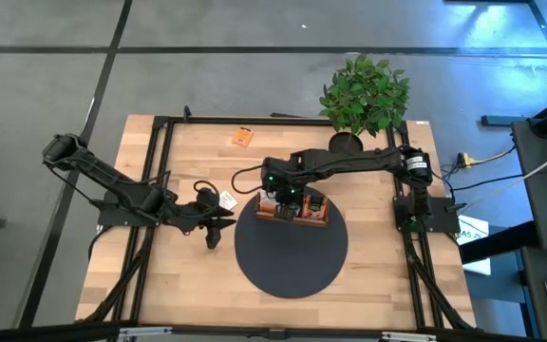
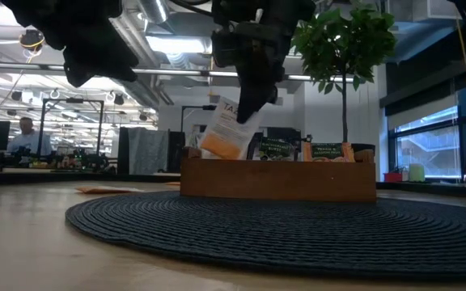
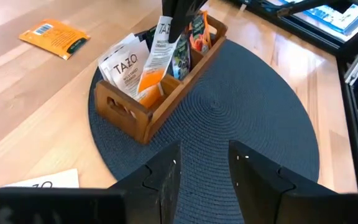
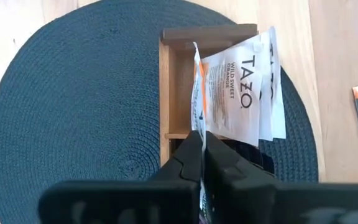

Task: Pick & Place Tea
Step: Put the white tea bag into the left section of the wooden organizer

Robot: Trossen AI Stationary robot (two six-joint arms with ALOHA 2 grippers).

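Grey floor (image 1: 207, 66); ceiling lights (image 2: 172, 44), large windows (image 2: 427, 141) behind.

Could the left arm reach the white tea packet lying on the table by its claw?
Probably yes. The white sachet lies flat on bare wood right beside the left gripper, whose fingers stand open, with nothing between them. The right gripper is busy over the wooden tray.

Wooden table (image 1: 160, 285), round dark mat (image 1: 290, 261), orange sachet (image 1: 243, 138), white sachet (image 1: 226, 199)
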